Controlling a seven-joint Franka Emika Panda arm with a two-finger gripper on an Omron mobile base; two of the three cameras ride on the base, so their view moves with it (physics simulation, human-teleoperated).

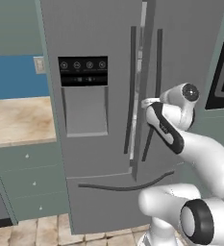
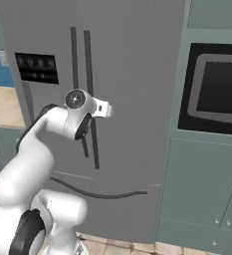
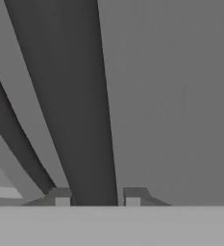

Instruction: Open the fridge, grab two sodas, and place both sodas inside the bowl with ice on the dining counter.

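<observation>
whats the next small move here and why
Probably pull back and swing outward to start the right door opening. In the hand view the gripper has its jaws shut on the dark bar handle of the fridge, and the base views show that door barely ajar at the centre seam.

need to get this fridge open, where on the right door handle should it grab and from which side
Grip the right door handle around its middle, coming straight in from the front. It is a long, thin upright bar standing off the fridge door, so the jaws can straddle it from either side. The gripper is already shut on it there.
</observation>
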